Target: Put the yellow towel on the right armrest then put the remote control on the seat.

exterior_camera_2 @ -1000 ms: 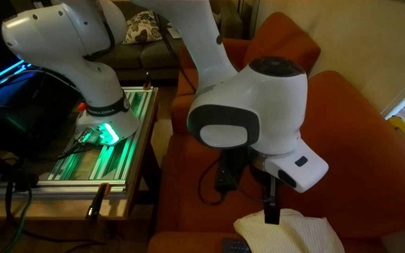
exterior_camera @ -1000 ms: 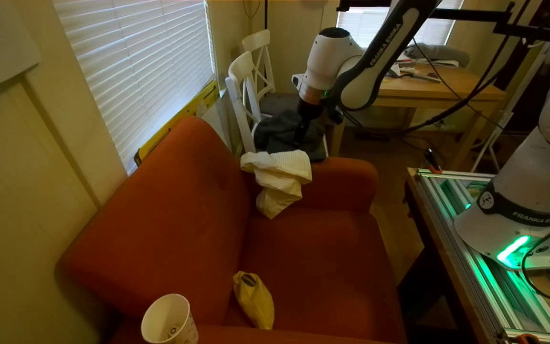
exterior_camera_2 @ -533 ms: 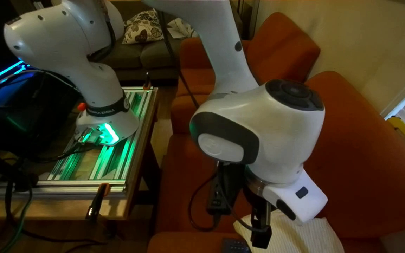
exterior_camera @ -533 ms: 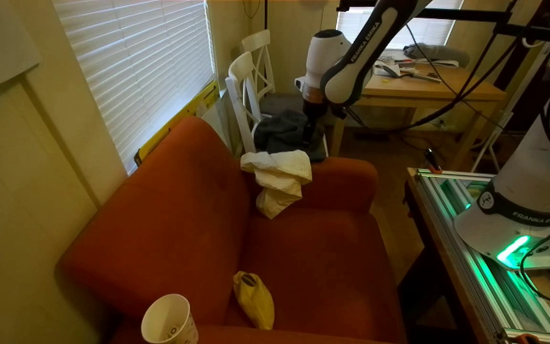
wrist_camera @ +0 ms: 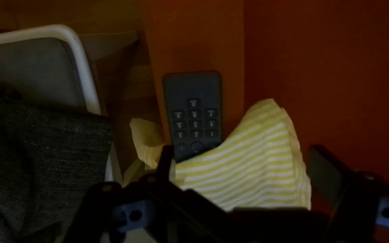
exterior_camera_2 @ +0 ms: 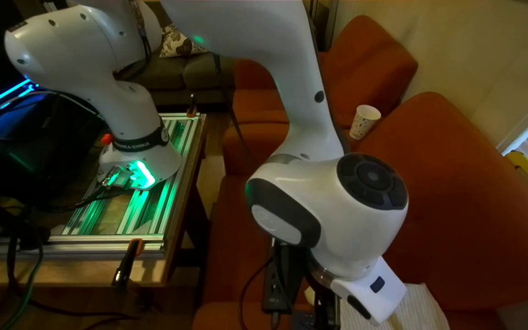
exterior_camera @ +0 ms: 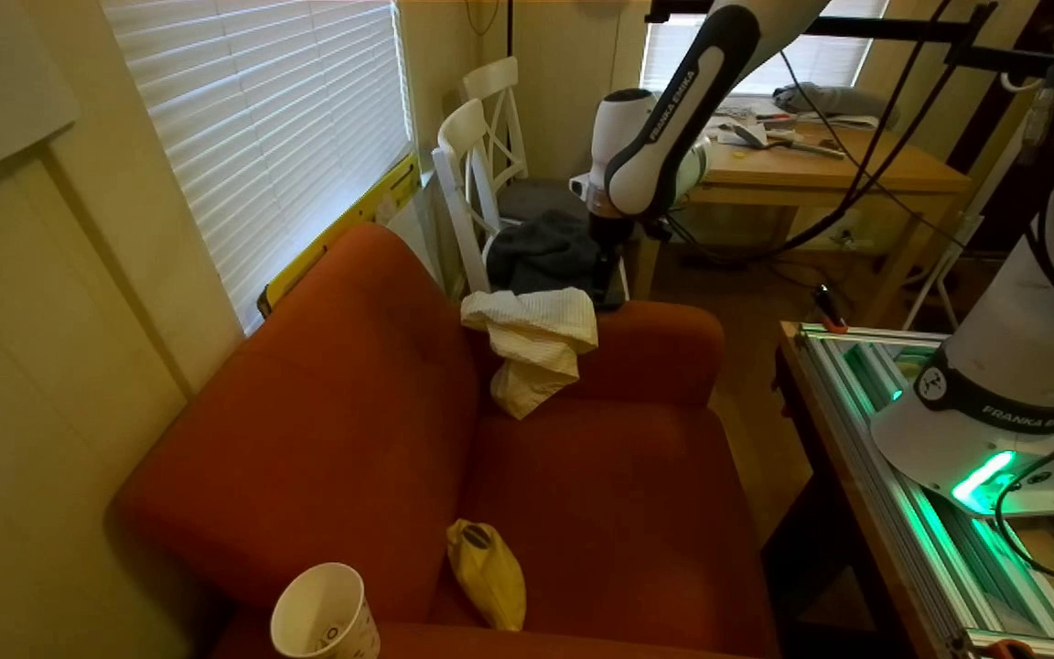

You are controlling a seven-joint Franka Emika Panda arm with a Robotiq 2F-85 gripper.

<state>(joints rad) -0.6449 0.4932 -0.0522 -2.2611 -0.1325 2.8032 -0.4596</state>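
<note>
The pale yellow striped towel lies draped over the right armrest, one corner hanging down towards the seat. On top of that armrest rests the dark remote control, flat, its near end tucked against or under the towel's edge. My gripper is open above them, with wide-apart fingers. Between the fingers, the wrist view shows striped towel below, not gripped; the remote shows ahead and to the left. In an exterior view, the remote is partly hidden behind my gripper.
A paper cup stands on the opposite armrest, and a yellow banana-shaped object lies on the seat. Beside the right armrest is a white chair bearing a dark cloth. The backrest rises along one side.
My open gripper has come lower and shifted away from the backrest, from over the towel towards the remote. The towel and remote have not moved.
</note>
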